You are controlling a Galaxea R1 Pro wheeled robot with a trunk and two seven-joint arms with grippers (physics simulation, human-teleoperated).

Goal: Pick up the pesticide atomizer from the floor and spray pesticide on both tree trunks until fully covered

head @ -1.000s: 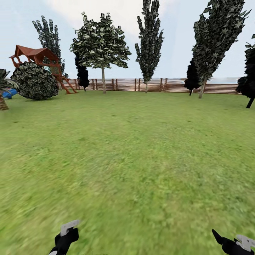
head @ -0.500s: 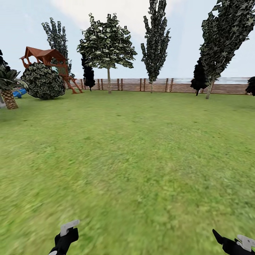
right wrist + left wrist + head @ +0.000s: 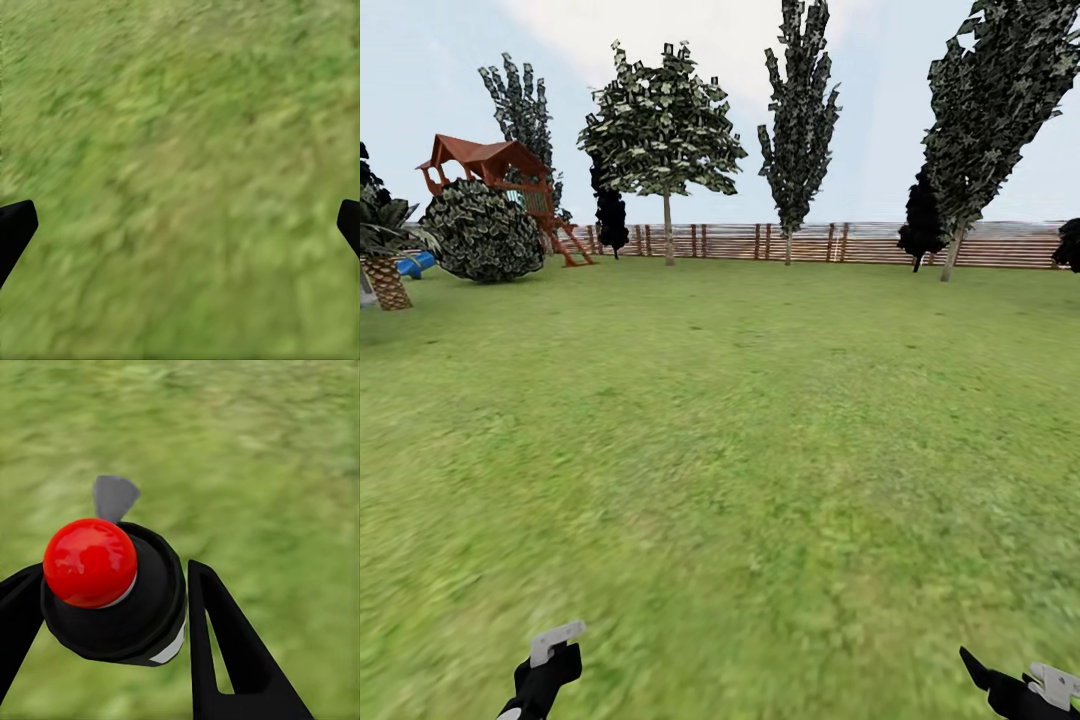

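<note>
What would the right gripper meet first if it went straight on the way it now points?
Most likely the lawn. In the right wrist view, the right gripper is open, its fingertips at the picture's edges, with just grass ahead and nothing between them. How far off the ground lies is unclear.

head view faces fence (image 3: 880, 243), wrist views perhaps downward, sharing lawn (image 3: 740, 420)

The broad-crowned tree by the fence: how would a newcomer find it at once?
Follow the brown slat fence across the back of the lawn. Left of its middle, right of the red-roofed play tower, stands the tree. Its crown spreads wide on a bare pale trunk; its neighbours are dark, narrow spires.
</note>
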